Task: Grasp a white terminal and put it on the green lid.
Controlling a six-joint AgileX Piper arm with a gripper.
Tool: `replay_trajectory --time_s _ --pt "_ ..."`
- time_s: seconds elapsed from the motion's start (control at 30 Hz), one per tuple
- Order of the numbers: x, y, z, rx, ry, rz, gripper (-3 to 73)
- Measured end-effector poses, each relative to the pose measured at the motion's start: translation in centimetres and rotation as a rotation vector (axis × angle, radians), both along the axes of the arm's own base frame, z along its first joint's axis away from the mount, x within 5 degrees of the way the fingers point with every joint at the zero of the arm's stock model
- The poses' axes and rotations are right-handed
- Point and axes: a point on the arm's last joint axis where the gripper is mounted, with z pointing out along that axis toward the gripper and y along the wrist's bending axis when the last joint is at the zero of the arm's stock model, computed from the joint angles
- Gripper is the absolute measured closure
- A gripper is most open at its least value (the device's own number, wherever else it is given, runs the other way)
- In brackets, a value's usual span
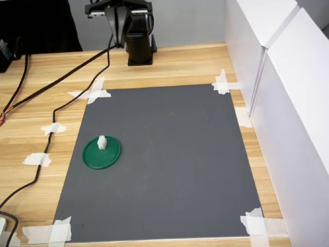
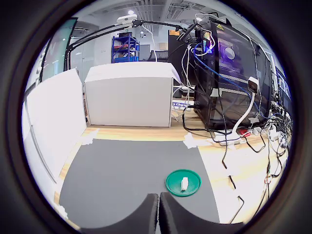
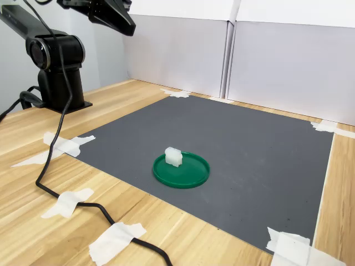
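I see the wooden surface (image 1: 169, 64) with the dark grey mat (image 1: 169, 159) taped onto it at its corners, and white panels (image 1: 288, 103) walling off the first exterior view's right. The black arm base (image 1: 139, 38) stands at the far edge of the surface, well apart from the task's things. A black cable (image 1: 56, 110) runs across the wood near the first exterior view's left, held by white tape pieces (image 1: 92, 93). The green lid (image 1: 102, 152) lies flat on the mat near that same side. The white terminal (image 1: 102, 142) sits on the lid, off-centre towards its rim. In the wrist view my pincer (image 2: 159, 209) has its two dark fingertips (image 2: 146, 214) drawn together with nothing between them, raised clear of the lid
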Motion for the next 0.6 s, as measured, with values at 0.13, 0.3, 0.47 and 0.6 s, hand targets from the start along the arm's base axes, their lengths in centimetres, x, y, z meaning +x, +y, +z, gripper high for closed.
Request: replay_trajectory --time_s 0.13,0.3,0.47,0.6 --pt "-1.7 0.0 -2.1 0.0 -0.007 0.003 70.9" --pt "-3.0 0.1 -3.6 0.0 -0.016 0.005 70.9" --pt "-3.2 0.1 -3.6 0.0 -0.027 0.006 71.0" --pt "-3.2 0.1 -3.6 0.0 -0.027 0.006 71.0"
